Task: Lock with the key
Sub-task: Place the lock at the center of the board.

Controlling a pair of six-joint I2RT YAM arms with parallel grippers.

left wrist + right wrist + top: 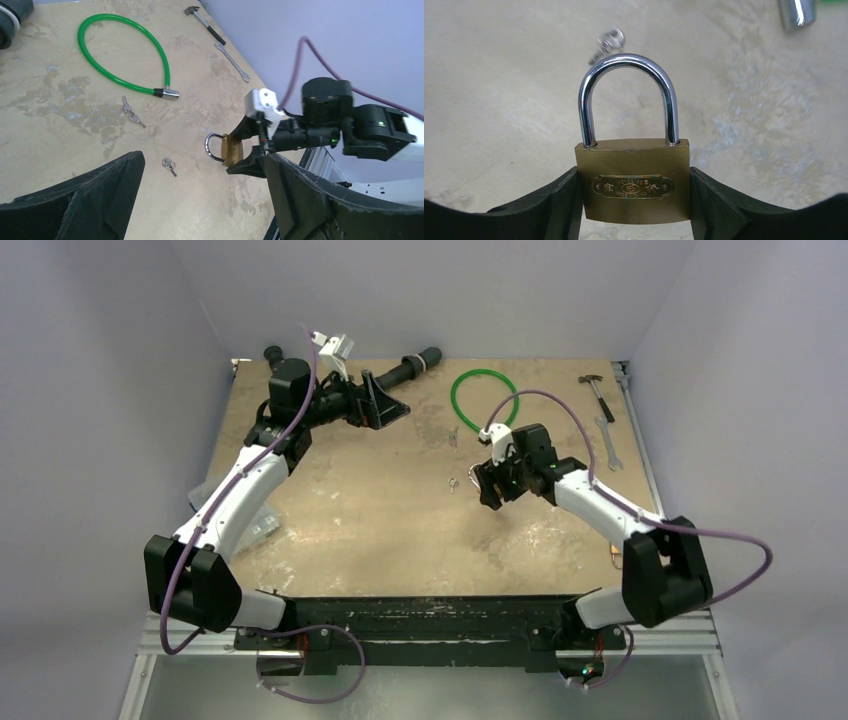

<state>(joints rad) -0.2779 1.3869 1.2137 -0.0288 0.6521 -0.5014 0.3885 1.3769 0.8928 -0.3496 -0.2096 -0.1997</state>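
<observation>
The right hand [636, 202] is clamped on the lock [632, 185], one black finger [556, 205] pressed to each side of the brass body, low in the centre of the wrist view. The silver shackle points away from the hand, and both its ends meet the body. The key [169, 165] lies flat on the table [60, 130], just beyond the shackle's curve and apart from it, blurred in the right wrist view. Further up the left wrist frame, a second pair of keys [131, 112] sits near the metal end of the green cable loop [120, 55]. A hammer [205, 22] and a wrench [232, 61] lie toward the upper right. The left hand [385, 405], in the upper left of the overhead view, has its fingers spread wide and holds nothing.
</observation>
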